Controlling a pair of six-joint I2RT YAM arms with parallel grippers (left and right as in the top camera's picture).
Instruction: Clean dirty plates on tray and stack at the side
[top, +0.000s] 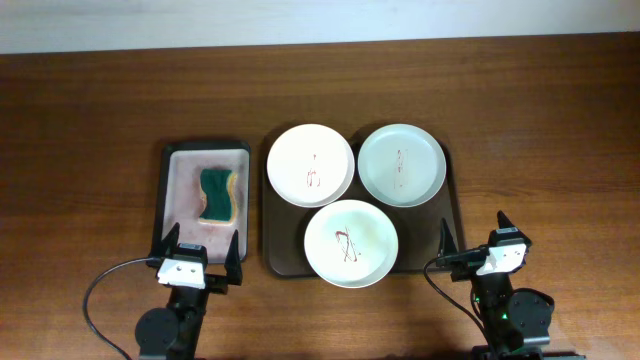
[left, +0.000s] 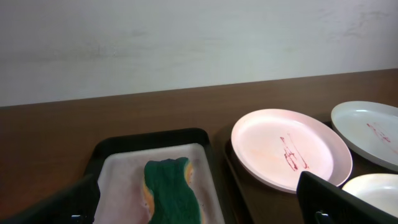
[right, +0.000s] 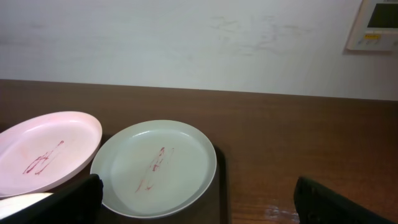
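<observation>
Plainly left tool (top: 202, 238) and right tool (top: 473, 224) gape wide, empty; wall panel (right: 375, 25) lettering too small to read.

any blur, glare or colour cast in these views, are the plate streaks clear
Overhead: even light, sharp, streaks plain on the front plate. Left wrist: the back left plate looks pinkish; left gripper fingers dark and soft-edged. Right wrist: faint sheen on the table at lower right, streaks readable.

Red-streaked white plates (top: 310, 165), dark brown tray (top: 280, 245).
</observation>
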